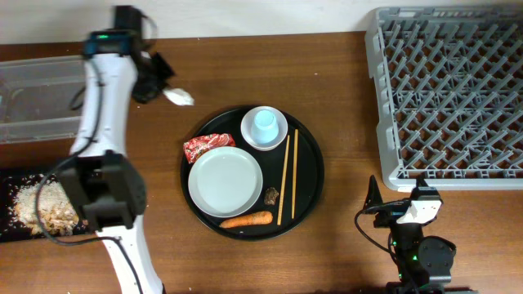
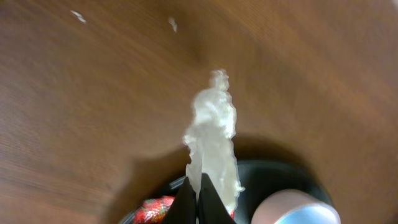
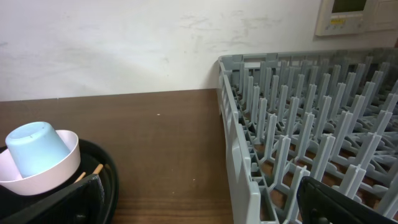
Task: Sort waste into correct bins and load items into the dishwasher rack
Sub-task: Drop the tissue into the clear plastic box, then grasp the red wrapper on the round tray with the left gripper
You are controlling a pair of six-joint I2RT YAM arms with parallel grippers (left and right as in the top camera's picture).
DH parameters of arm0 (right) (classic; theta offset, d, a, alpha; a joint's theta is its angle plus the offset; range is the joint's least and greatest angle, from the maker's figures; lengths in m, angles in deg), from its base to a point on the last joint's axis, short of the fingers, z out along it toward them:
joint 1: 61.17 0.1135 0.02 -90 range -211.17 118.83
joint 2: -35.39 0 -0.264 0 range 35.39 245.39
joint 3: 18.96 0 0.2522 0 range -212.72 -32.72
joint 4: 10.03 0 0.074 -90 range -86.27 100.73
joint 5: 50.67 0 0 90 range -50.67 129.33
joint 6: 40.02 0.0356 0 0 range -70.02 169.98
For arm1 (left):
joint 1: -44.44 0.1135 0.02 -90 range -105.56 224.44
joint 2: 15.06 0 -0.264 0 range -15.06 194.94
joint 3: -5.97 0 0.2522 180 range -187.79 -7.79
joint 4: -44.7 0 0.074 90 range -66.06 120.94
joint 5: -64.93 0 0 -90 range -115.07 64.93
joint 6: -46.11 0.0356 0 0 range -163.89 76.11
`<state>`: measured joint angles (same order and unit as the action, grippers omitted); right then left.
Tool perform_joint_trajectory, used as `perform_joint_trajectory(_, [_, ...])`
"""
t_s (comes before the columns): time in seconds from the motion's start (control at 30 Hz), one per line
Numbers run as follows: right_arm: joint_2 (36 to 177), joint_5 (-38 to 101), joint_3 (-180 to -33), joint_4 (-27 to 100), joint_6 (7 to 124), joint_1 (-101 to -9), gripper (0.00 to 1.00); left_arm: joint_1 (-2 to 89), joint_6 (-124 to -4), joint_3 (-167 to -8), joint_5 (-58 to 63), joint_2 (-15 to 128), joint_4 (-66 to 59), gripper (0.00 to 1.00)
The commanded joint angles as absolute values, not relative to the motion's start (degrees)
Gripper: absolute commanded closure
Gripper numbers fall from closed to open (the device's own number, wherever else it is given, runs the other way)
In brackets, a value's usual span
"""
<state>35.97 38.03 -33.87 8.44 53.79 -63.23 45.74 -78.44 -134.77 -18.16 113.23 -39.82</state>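
Crumpled white tissue (image 1: pixel 179 96) hangs pinched in my left claw (image 1: pixel 166 88), seen from overhead, above the brown desk (image 1: pixel 327 65) between the clear tub (image 1: pixel 41 98) and the round black tray (image 1: pixel 309 184). Left wrist view: my closed fingers (image 2: pixel 186 202) grip the tissue's lower end over the desk. Right wrist view: my right claw (image 3: pixel 199 199) is spread wide and holds nothing, with the grey rack (image 3: pixel 298 124) at right and the white bowl (image 3: pixel 62 165) holding a light-blue cup (image 3: pixel 34 149) at left
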Motion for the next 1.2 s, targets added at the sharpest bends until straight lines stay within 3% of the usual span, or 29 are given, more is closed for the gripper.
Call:
perform_joint_trajectory(0.0, [35.60,38.55,-33.04,8.25,53.44,-63.49,0.02,54.03,-78.37,-139.49,-14.33,111.33,-35.76,0.99])
perform_joint_trajectory(0.23, [35.60,38.55,-33.04,8.25,53.44,-63.49,0.02,64.10,-78.40,-147.34,-11.64,111.33,-32.48,0.99])
perform_joint_trajectory(0.4, [35.60,38.55,-33.04,8.25,53.44,-63.49,0.02,66.60,-78.42,-145.74,-37.89,111.51,-34.03,0.99])
perform_joint_trajectory(0.53, [35.60,38.55,-33.04,8.25,53.44,-63.49,0.02,67.49,-78.40,-140.41,-40.91,111.57,-30.18,0.98])
perform_joint_trajectory(0.57, [35.60,38.55,-33.04,8.25,53.44,-63.49,0.02,67.49,-78.40,-139.12,-40.73,111.57,-29.46,0.70])
perform_joint_trajectory(0.6, [35.60,38.55,-33.04,8.25,53.44,-63.49,0.02,67.49,-78.40,-139.05,-40.25,111.57,-29.77,0.23])
perform_joint_trajectory(0.63, [35.60,38.55,-33.04,8.25,53.44,-63.49,0.02,67.49,-78.37,-139.07,-38.09,111.55,-29.94,0.01])
perform_joint_trajectory(0.9, [35.60,38.55,-33.04,8.25,53.44,-63.49,0.02,66.22,-75.88,-139.10,-2.97,107.97,-35.69,0.03])
perform_joint_trajectory(1.0, [35.60,38.55,-33.04,8.25,53.44,-63.49,0.02,60.34,-71.25,-139.07,-2.31,107.29,-43.63,0.03])
perform_joint_trajectory(1.17, [35.60,38.55,-33.04,8.25,53.44,-63.49,0.02,44.94,-59.79,-139.05,-12.69,109.85,-50.84,0.03])
